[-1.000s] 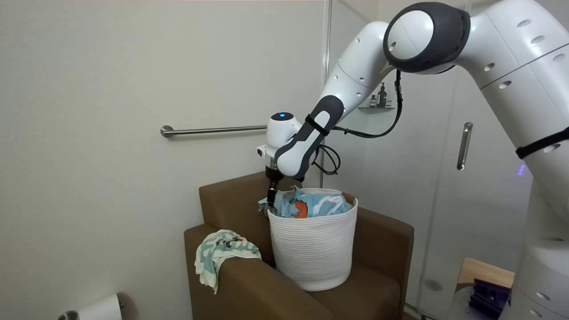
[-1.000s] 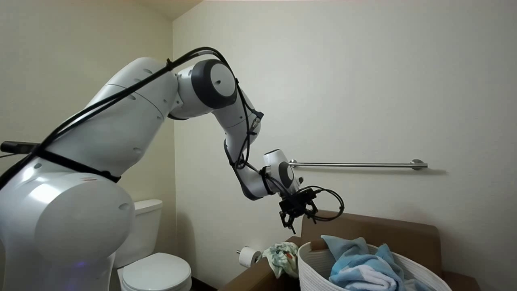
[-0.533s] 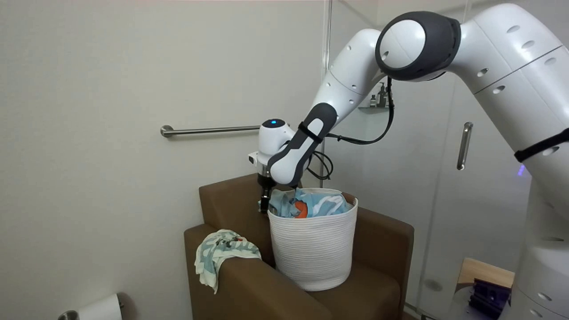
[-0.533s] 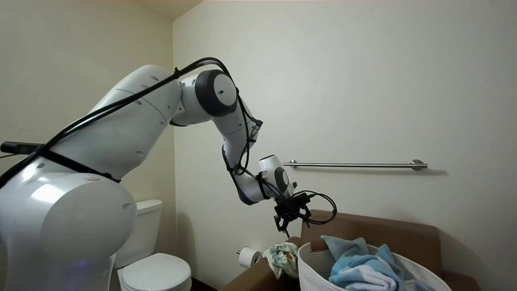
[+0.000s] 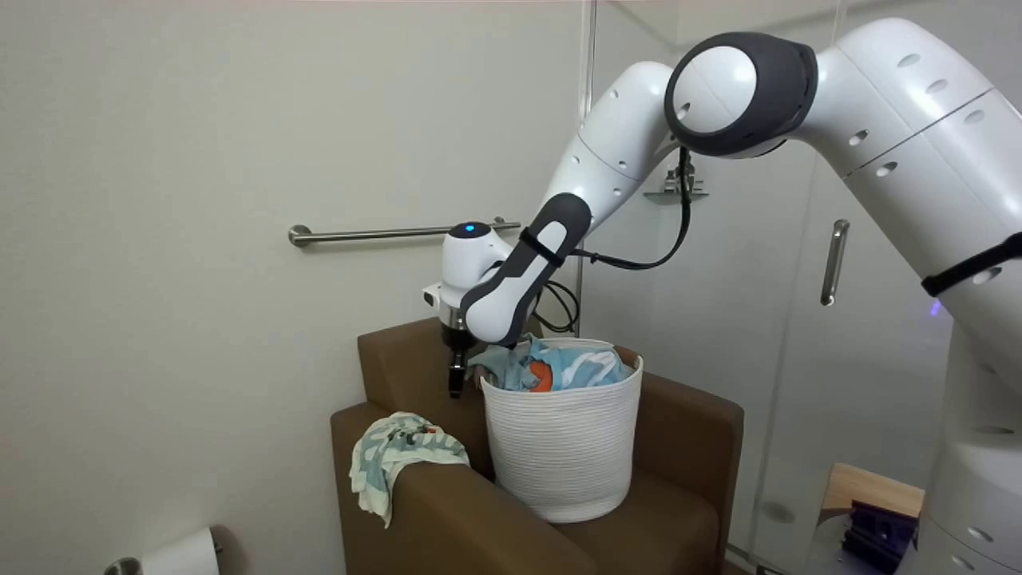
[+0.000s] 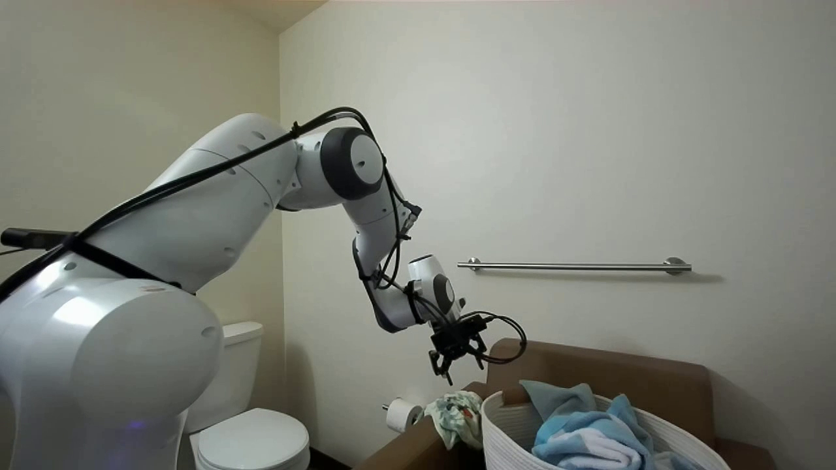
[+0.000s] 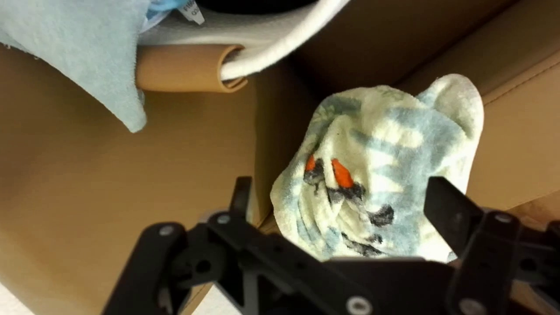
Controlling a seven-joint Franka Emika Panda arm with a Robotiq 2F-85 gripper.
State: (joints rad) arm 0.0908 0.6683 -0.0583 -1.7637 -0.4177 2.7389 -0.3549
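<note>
In an exterior view, a tall white basket (image 5: 562, 455) stood on the seat of a brown armchair (image 5: 688, 435). Blue and white cloths (image 5: 591, 366), with something orange (image 5: 541, 375) among them, filled it to the rim. My gripper (image 5: 456, 393) pointed downward just beside the basket, higher than, and apart from, a towel (image 5: 406, 449) that hung over the chair's arm (image 5: 487, 515). The basket was round and ribbed, like coiled rope; the upholstery was smooth.

In an exterior view, the cloths lay heaped within the basket's wide mouth, a soft blue flap (image 6: 556, 398) peaking above the edge. My gripper was above the towel, which lay bunched near a toilet roll (image 6: 401, 415). A straight metal bar (image 6: 575, 266) crossed the wall (image 6: 555, 143) behind.

In the wrist view, a fuzzy grey-blue cloth (image 7: 85, 48) spilled over the basket's rim beside a brown tubular handle (image 7: 181, 68), and a white printed label (image 7: 191, 11) showed inside. My two fingers (image 7: 241, 197) stood wide apart, with most of the towel visible between them, beyond their tips. It was crumpled and plush-looking, cream and blue-grey, with orange and dark marks.
</note>
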